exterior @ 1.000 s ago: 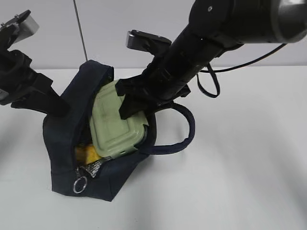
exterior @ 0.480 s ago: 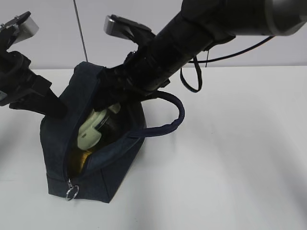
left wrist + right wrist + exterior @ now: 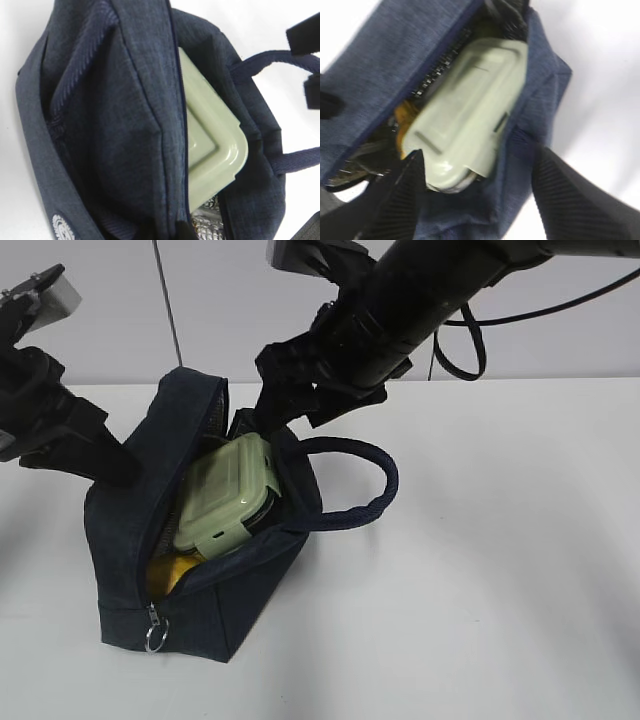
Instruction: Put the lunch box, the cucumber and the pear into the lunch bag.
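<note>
Lunch bag (image 3: 215, 580) sits lower left of the exterior view on the white table (image 3: 480, 580), mouth gaping, zipper ring (image 3: 154, 638) dangling at its near corner. Lunch box (image 3: 225, 495) is tilted inside with its green lid showing, and the yellow pear (image 3: 172, 570) peeks out beneath it. Right wrist view also catches that orange-yellow bit, left of the box; left wrist view doesn't, only lid, navy fabric and some silvery lining (image 3: 207, 220) at the bottom. Handle (image 3: 365, 505) loops out right. Left claw (image 3: 105, 465) is pressed together, pinching the bag's left edge. Farther back, right claw (image 3: 285, 405) hangs spread above the bag, holding nothing.
</note>
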Controlling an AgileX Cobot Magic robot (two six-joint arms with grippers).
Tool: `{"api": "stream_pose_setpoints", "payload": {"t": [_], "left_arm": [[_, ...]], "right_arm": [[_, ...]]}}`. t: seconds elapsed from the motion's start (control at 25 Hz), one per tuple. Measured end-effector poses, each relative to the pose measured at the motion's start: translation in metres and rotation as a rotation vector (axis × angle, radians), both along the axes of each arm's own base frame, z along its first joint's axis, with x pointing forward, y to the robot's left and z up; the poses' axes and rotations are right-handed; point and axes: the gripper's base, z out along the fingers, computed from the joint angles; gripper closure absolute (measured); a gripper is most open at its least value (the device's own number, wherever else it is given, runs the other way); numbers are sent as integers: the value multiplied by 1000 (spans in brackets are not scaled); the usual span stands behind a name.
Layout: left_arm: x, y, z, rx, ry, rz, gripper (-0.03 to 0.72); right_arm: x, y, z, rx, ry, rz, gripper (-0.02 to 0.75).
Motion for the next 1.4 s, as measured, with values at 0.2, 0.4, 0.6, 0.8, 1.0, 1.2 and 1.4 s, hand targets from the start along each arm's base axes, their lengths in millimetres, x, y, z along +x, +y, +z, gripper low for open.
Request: {"api": "stream_pose_setpoints", "payload": {"t": [0.2, 0.4, 0.6, 0.8, 1.0, 1.2, 1.4], "left_arm": [[0, 0, 0, 0, 0, 0, 667], [0, 0, 0, 0, 0, 0, 667], [0, 0, 0, 0, 0, 0, 667], [0, 0, 0, 0, 0, 0, 667], [0, 0, 0, 1, 0, 0, 667], [0, 0, 0, 1, 0, 0, 667], [0, 0, 0, 1, -1, 0, 667]], "right_arm": [[1, -5, -10, -81, 36, -10, 221], [1, -4, -24, -107, 104, 4, 221], [1, -4, -28, -116, 131, 4, 222], [3, -2, -38, -123, 164, 4, 223], [6, 0, -51, -130, 192, 0, 293], [11, 5, -68, -110, 226, -4, 447], [12, 7, -67, -92, 212, 2, 711]]}}
